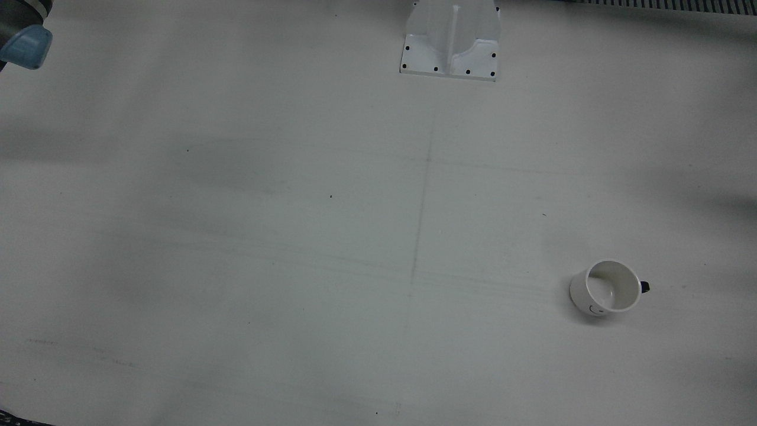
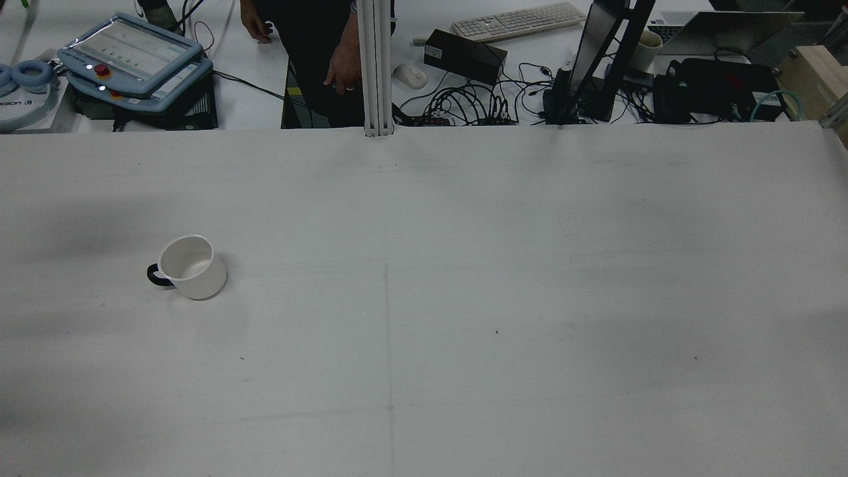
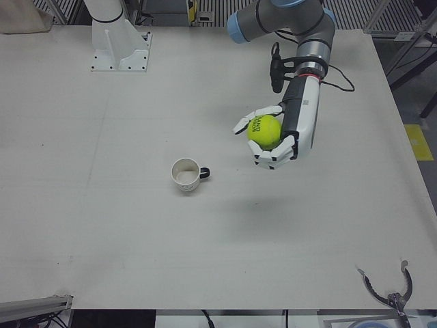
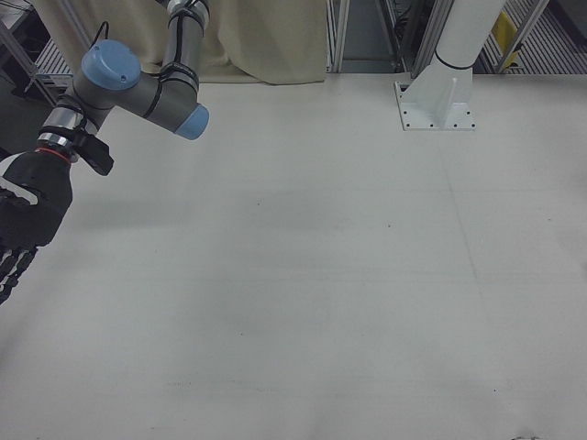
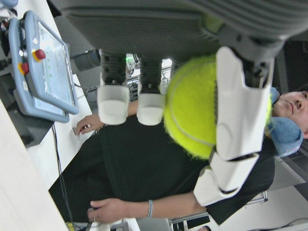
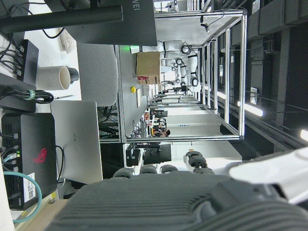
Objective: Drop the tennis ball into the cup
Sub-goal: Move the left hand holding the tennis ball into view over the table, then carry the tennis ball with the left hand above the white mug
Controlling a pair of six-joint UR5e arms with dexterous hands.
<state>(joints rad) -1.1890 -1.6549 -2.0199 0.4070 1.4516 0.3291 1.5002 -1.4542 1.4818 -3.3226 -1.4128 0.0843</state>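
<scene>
Beside the smooth round cup [image 3: 186, 175], fuzzy tennis ball [image 3: 264, 132] clasped in the hard-shelled left hand [image 3: 274, 140].

Yellow-green tennis ball [image 3: 264, 130] showing dark lettering, sitting in white-and-grey left robot hand [image 3: 273, 140]; white cup [image 3: 185, 174] bearing black handle and dark face marking; off-white counter [image 3: 102, 225] lying beneath.
</scene>
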